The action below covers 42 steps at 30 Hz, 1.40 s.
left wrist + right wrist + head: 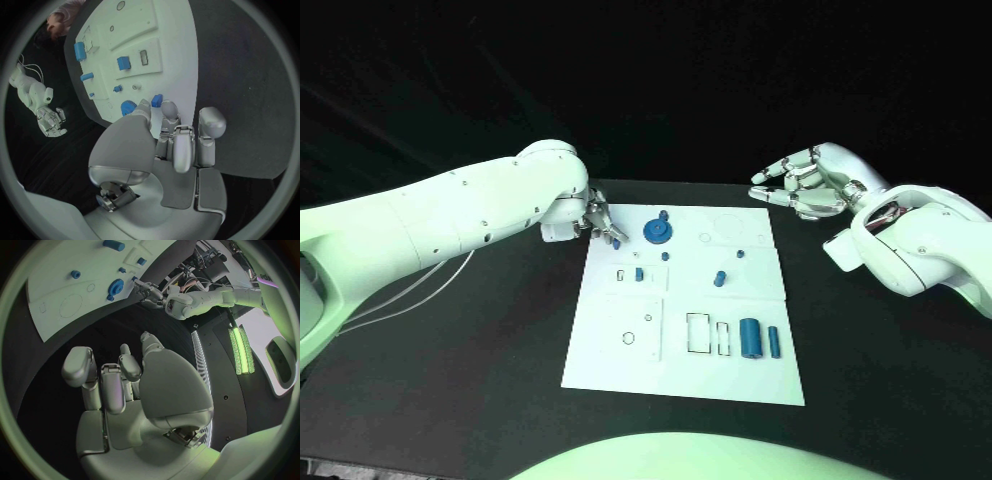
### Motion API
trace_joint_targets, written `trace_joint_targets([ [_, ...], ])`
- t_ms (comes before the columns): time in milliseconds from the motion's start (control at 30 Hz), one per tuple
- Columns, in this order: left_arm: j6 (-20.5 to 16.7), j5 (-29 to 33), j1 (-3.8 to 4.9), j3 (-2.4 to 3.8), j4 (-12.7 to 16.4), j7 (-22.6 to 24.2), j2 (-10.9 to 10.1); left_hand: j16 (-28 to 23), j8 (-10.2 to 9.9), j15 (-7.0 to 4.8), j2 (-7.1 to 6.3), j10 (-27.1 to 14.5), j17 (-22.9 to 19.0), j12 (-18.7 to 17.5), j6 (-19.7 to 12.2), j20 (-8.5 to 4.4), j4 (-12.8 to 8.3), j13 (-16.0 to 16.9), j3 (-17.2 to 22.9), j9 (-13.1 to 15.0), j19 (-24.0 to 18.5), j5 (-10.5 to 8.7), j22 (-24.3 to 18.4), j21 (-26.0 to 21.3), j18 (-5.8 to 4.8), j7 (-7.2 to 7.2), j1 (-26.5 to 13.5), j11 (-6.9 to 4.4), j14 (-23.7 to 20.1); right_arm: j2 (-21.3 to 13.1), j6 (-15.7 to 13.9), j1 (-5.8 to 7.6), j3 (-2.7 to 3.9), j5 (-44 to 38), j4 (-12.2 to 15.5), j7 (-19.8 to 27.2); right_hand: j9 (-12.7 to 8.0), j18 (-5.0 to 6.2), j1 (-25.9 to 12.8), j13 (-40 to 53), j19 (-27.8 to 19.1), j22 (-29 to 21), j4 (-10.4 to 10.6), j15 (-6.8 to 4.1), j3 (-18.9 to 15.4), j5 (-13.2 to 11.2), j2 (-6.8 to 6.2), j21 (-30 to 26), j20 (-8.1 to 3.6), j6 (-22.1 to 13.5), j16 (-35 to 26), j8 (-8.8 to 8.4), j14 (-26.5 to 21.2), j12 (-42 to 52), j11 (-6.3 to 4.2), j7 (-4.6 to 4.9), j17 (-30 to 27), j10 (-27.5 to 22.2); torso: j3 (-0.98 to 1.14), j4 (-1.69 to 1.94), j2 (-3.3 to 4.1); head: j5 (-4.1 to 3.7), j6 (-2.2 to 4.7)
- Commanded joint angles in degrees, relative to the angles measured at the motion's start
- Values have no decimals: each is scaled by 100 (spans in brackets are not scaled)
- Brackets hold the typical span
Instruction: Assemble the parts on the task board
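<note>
The white task board [625,360] lies mid-table. My left hand [596,220] hovers over its far left corner with nothing held between thumb and fingertip; a small blue part [615,241] shows just under the fingers. A round blue gear-like part [656,232] stands on the board right beside that hand. My right hand [805,185] hangs above the black table past the board's far right corner, its fingers loosely curved and apart with nothing in them. From the right wrist, the board [62,305], the gear [115,288] and my left hand [150,290] lie ahead.
Two blue cylinders [751,338] [775,342] lie side by side at the board's near right, next to rectangular cut-outs [698,333]. Small blue pieces [720,278] [639,273] sit mid-board. A pale cable [416,290] runs across the table on the left.
</note>
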Motion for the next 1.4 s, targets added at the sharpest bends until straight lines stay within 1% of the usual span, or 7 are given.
trace_joint_targets([
  [33,176,42,-1,0,-2,41,15,13,29,11,-4,25,975,19,46,12,-7,7,-21,-7,31,38,12,39,81,2,55,-32,423,4,5,1,4,-19,3,50,-5,112,-14,4,-24,2,-11,-38,-29,42,26,-27,-22,-32,-26,28,278,-12,-8,9,161,4,3,2,-3,0,-4],
  [533,136,95,0,-1,-13,88,25,23,54,-42,360,20,985,20,68,-31,-214,-90,324,-154,41,52,46,56,78,-59,836,-92,430,9,5,1,4,-19,3,57,-5,112,-14,5,-23,2,-11,-38,-28,43,27,-27,-22,-32,-25,29,278,-11,-8,9,162,6,3,-3,0,-9,-9],
  [733,136,157,0,-2,-32,112,28,17,20,-49,467,-17,977,-60,-17,-48,-417,-214,873,-267,34,63,52,56,77,-42,1346,-88,427,9,7,1,4,-19,5,56,-5,112,-14,5,-23,2,-11,-38,-28,43,27,-27,-22,-32,-25,29,278,-11,-8,9,162,6,2,0,-2,-6,-10],
  [900,119,197,0,-3,-43,127,23,14,17,-23,359,-37,973,-126,-63,-32,-506,-318,1425,-330,26,74,56,57,76,-5,1494,-68,425,8,9,1,4,-19,4,54,-5,112,-14,5,-23,2,-11,-38,-28,43,27,-27,-22,-32,-25,29,278,-11,-8,9,162,6,1,-1,-3,-2,-17],
  [1100,9,338,0,-3,34,146,-57,18,152,-2,-81,12,976,-107,-79,-10,-557,-404,2463,-344,15,56,64,61,80,18,1243,-51,426,12,16,1,4,-19,0,54,-5,112,-14,5,-23,2,-11,-38,-28,43,27,-27,-22,-32,-25,29,278,-11,-8,9,162,6,4,1,-4,11,-14],
  [1167,-55,401,0,-3,93,155,-114,23,206,-5,-120,27,982,-90,-68,-9,-596,-406,2693,-328,13,68,64,62,80,14,1188,-62,429,12,13,1,4,-19,-1,54,-5,112,-14,5,-23,2,-11,-38,-28,43,27,-27,-22,-32,-25,29,278,-11,-8,9,162,6,4,3,-5,9,-12],
  [1400,-421,765,4,-1,611,162,-531,84,585,-51,-571,162,1059,52,-112,-35,-962,-378,3926,-184,75,56,155,113,62,-44,486,-86,463,9,8,1,4,-19,-14,46,-5,112,-15,13,-21,1,-12,-39,-29,50,33,-32,-23,-30,-26,36,280,0,-9,8,164,15,11,15,-14,38,-24],
])
